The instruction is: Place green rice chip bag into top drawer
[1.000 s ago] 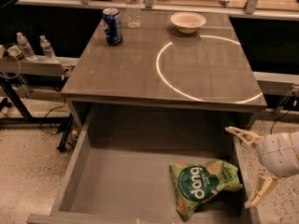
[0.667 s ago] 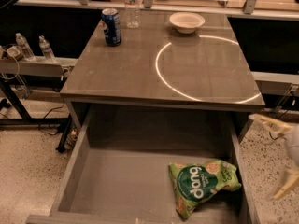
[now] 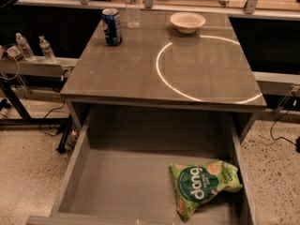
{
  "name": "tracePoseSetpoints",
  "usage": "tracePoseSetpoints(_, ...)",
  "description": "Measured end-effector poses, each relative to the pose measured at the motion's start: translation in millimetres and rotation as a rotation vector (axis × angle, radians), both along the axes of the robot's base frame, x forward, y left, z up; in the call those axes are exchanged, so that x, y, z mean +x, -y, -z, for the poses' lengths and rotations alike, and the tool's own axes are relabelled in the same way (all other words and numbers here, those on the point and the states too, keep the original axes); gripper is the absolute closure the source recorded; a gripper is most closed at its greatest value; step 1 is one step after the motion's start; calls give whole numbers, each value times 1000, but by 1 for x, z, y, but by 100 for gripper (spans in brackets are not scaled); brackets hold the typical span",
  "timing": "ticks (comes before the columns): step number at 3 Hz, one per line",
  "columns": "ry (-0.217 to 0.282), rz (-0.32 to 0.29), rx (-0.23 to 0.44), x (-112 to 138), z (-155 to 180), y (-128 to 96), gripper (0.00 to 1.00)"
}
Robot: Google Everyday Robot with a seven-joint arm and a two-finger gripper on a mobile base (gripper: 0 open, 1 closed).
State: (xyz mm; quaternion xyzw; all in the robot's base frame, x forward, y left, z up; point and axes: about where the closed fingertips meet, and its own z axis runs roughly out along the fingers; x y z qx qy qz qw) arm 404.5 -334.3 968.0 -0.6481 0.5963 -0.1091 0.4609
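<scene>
End effector out of view; chip bag (image 3: 204, 187) lies in top drawer (image 3: 122, 182).

The top drawer (image 3: 123, 184) is cut off at its near front by the bottom edge. The far clear bottle (image 3: 133, 7) loses its top. The gripper is out of view.

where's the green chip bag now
In the camera view, the green rice chip bag lies in the front right corner of the top drawer; the gripper is out of view.

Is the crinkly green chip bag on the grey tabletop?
No, the green chip bag lies inside the open grey drawer; gripper out of view.
</scene>
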Motion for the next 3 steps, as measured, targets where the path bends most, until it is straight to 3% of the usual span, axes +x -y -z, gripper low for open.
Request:
tracePoseSetpoints(1, 170, -3, -9, 19, -57, -9, 0)
tracePoseSetpoints(2, 347, -82, -54, 63, -123, -67, 0)
tracePoseSetpoints(3, 336, -80, -53, 60, -119, -65, 0)
